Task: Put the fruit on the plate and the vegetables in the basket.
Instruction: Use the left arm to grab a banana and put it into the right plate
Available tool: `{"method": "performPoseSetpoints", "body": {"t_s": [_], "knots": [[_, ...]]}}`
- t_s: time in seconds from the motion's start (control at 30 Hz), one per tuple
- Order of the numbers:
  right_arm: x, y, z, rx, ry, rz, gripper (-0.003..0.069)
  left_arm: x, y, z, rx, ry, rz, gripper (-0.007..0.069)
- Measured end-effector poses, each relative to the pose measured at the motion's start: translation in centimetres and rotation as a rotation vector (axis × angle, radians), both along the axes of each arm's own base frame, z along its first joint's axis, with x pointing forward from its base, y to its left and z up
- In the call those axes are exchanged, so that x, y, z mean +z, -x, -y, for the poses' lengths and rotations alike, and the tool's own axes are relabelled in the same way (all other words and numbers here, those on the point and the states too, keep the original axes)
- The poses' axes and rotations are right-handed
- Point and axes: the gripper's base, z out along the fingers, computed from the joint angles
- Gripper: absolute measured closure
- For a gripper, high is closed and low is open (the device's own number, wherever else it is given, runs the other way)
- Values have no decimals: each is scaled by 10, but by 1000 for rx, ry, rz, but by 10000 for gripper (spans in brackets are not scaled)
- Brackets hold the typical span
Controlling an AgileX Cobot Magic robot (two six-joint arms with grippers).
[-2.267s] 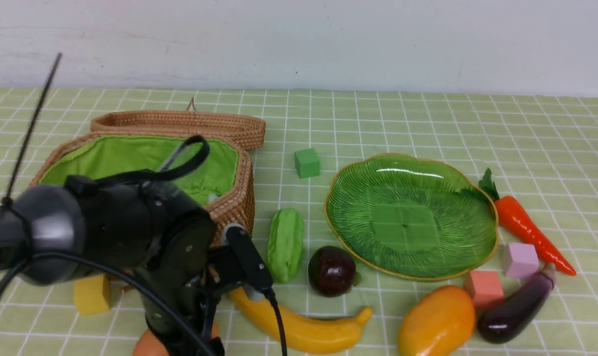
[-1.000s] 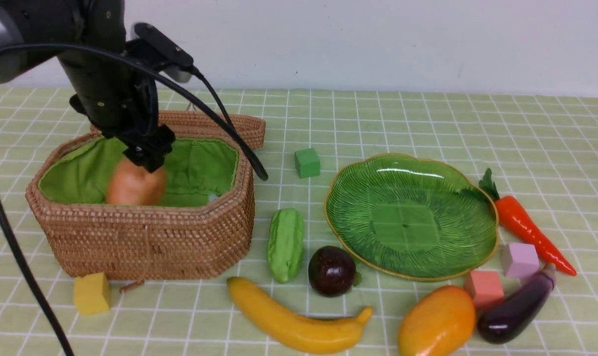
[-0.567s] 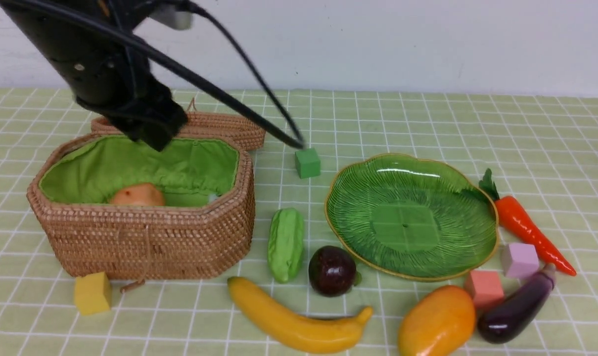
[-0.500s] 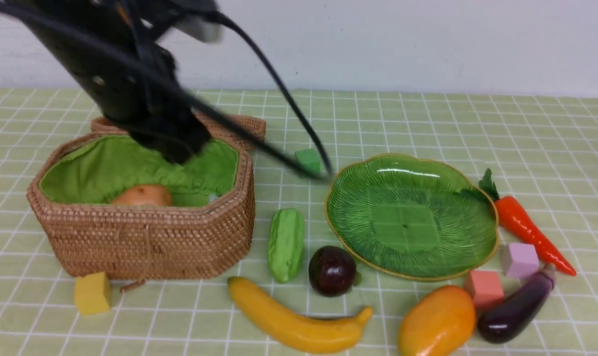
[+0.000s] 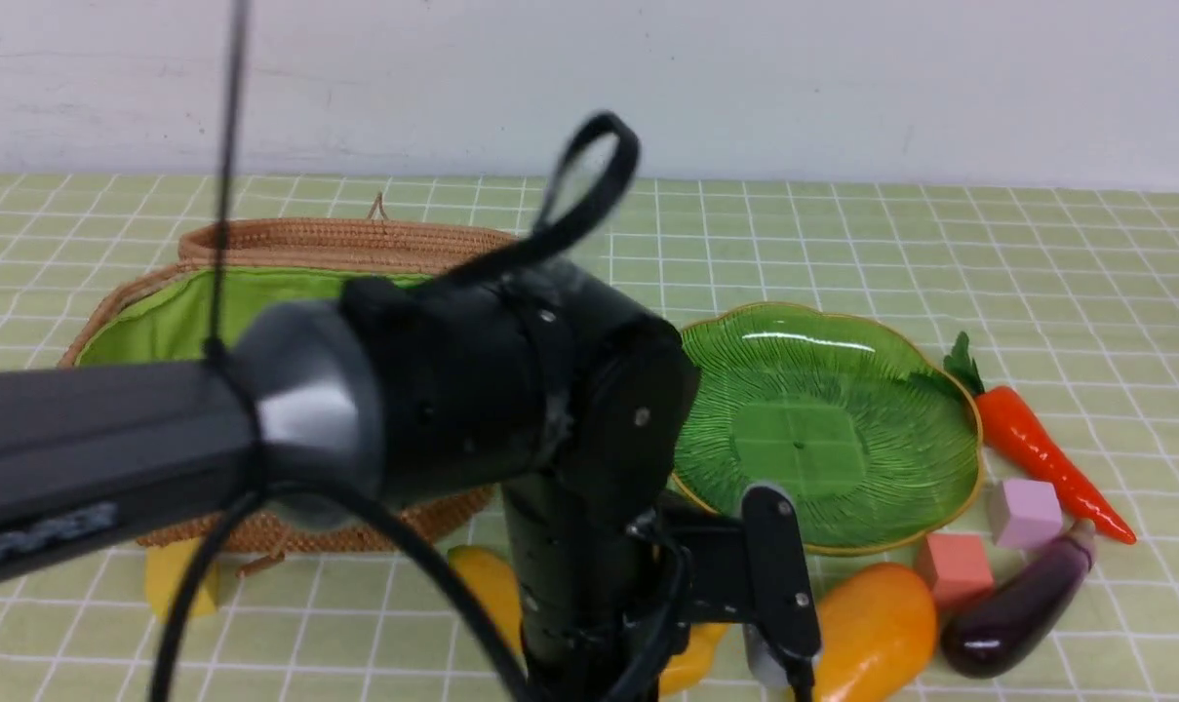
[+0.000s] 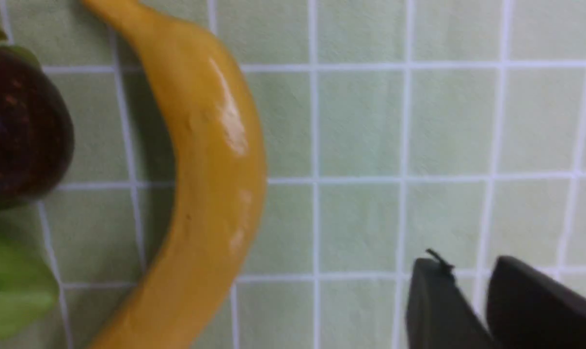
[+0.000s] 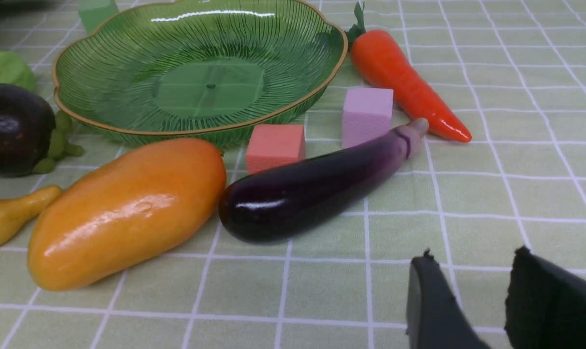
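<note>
Off to the left of the left pincer (image 6: 469, 264), and farther from the robot, stands the large octagonal tan wicker basket with bright green fabric lining (image 5: 140, 331), mostly hidden behind the black left arm (image 5: 472, 409). That pincer hangs close above the pale green checked bench (image 5: 1086, 292), its two dark fingers parted by a narrow slit and gripping nothing. The long yellow toy banana (image 6: 210, 160) lies on the cloth near it, clear of the fingers. Beyond the banana from the pincer sit the small round glossy dark purple-brown fruit (image 6: 16, 131) and the light green ridged gourd (image 6: 11, 286). Off to its right is the leaf-shaped green ribbed glass plate with a gold-edged rim (image 5: 843, 380). The right pincer (image 7: 472, 257) is likewise slightly parted and grips nothing. Ahead of it the oval orange-yellow mango (image 7: 128, 208) and the long glossy purple eggplant (image 7: 312, 189) lie just beside each other on the cloth. Past them are a salmon-pink cube (image 7: 276, 145), a lilac cube (image 7: 367, 114) and the orange carrot with a green top (image 7: 399, 82), all near the plate's rim.
</note>
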Motion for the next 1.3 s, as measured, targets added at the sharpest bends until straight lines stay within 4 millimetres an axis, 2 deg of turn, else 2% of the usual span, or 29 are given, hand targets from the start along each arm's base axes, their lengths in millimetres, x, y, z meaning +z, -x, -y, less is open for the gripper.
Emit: {"method": "performPoseSetpoints", "body": {"t_s": [0.03, 0.07, 0.13, 0.2, 0.27, 0.33, 0.5, 0.67, 0.77, 1.0, 1.2, 1.27, 1.3], "knots": [[0, 0, 0, 0, 0, 0, 419, -6, -3, 3, 10, 1, 5, 344], [0, 0, 0, 0, 0, 0, 419, -7, -4, 3, 11, -1, 8, 330], [0, 0, 0, 0, 0, 0, 419, -19, -10, 7, 14, -10, 35, 163], [0, 0, 0, 0, 0, 0, 419, -26, -16, 9, 2, -19, 69, 55], [0, 0, 0, 0, 0, 0, 419, -32, -21, 11, -15, -30, 108, -16], [0, 0, 0, 0, 0, 0, 419, -35, -25, 12, -32, -38, 142, -35], [0, 0, 0, 0, 0, 0, 419, -36, -30, 13, -52, -31, 197, 8], [0, 0, 0, 0, 0, 0, 419, -36, -32, 15, -47, -17, 218, 126], [0, 0, 0, 0, 0, 0, 419, -45, -35, 14, -25, -28, 198, 177], [0, 0, 0, 0, 0, 0, 419, -69, -45, 11, 31, -71, 157, 191], [0, 0, 0, 0, 0, 0, 419, -72, -46, 10, 34, -79, 151, 216], [0, 0, 0, 0, 0, 0, 419, -72, -45, 10, 57, -80, 141, 305], [0, 0, 0, 0, 0, 0, 419, -72, -45, 10, 66, -79, 138, 314]]}}
